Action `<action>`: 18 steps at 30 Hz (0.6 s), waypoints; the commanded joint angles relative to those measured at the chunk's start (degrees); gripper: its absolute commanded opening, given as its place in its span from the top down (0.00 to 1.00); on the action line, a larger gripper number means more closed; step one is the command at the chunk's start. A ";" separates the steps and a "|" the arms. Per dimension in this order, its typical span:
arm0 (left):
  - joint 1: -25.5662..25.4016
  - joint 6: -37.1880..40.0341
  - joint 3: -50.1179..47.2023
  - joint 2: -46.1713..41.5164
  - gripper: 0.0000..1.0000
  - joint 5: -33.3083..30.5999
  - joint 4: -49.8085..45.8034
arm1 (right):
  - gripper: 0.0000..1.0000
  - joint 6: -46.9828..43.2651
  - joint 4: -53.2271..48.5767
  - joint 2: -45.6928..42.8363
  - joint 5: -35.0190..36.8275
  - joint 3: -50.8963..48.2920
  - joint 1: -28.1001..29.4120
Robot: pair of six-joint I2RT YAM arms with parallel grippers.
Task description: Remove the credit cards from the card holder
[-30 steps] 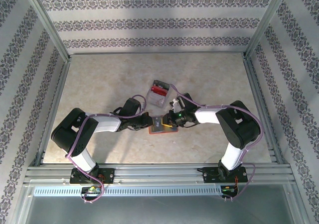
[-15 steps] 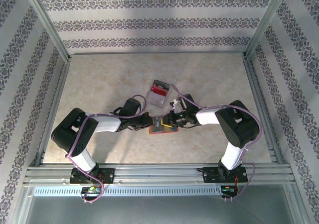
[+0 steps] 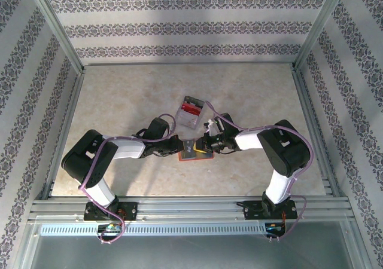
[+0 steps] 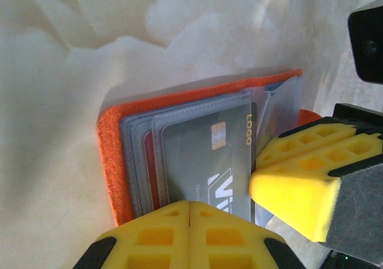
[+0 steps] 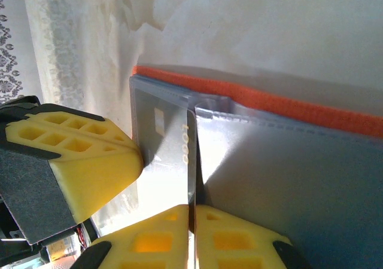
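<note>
The orange card holder (image 3: 192, 156) lies open on the table between both grippers, with its grey-blue pockets (image 4: 134, 155) facing up. A grey credit card (image 4: 203, 161) with a chip sticks partly out of a pocket, and a red card (image 4: 152, 173) sits under it. My left gripper (image 4: 190, 212) is shut, its tips resting on the holder's near edge with nothing between them. My right gripper (image 5: 192, 212) is shut on the edge of the grey credit card (image 5: 161, 143), beside the orange rim (image 5: 287, 104). The two grippers nearly touch.
A clear plastic box (image 3: 191, 109) with red contents lies just behind the card holder. Metal frame rails (image 3: 305, 107) and patterned walls bound the pale table (image 3: 119, 95).
My right gripper's jaws have closed onto the grey card's edge. The left gripper has stayed shut in place.
</note>
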 commanded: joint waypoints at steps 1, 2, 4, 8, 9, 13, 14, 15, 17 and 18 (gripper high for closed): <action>-0.36 1.10 -0.72 1.77 0.93 -1.74 -4.58 | 0.92 -0.14 0.39 1.41 0.09 -1.30 -0.38; -0.37 1.10 -0.73 1.68 0.93 -1.76 -4.61 | 0.93 -0.18 0.43 1.35 0.01 -1.39 -0.45; -0.32 1.18 -0.62 1.68 0.93 -1.83 -4.73 | 0.95 -0.27 0.35 1.34 0.00 -1.57 -0.50; -0.31 1.17 -0.62 1.08 0.88 -1.88 -5.06 | 0.99 -0.44 0.48 1.14 -0.08 -1.84 -0.63; -0.32 1.14 -0.51 0.65 0.88 -1.79 -5.08 | 1.00 -0.44 0.48 1.14 -0.16 -1.84 -0.59; -0.24 1.25 -0.08 -1.65 0.85 -1.88 -6.25 | 1.00 -0.36 0.65 1.32 -0.17 -1.93 -0.58; -0.25 1.48 0.18 -2.44 0.84 -2.25 -7.03 | 1.00 -0.38 0.65 1.28 -0.13 -1.93 -0.60; -0.17 1.68 0.34 -3.13 0.84 -2.76 -7.97 | 1.00 -0.28 0.65 1.24 -0.02 -1.89 -0.62; 0.20 1.95 0.45 -3.97 0.84 -3.34 -9.15 | 1.00 -0.27 0.74 1.18 -0.08 -1.93 -0.62; 0.47 1.97 0.44 -4.11 0.84 -3.35 -9.46 | 1.00 -0.29 0.74 1.23 -0.08 -1.93 -0.63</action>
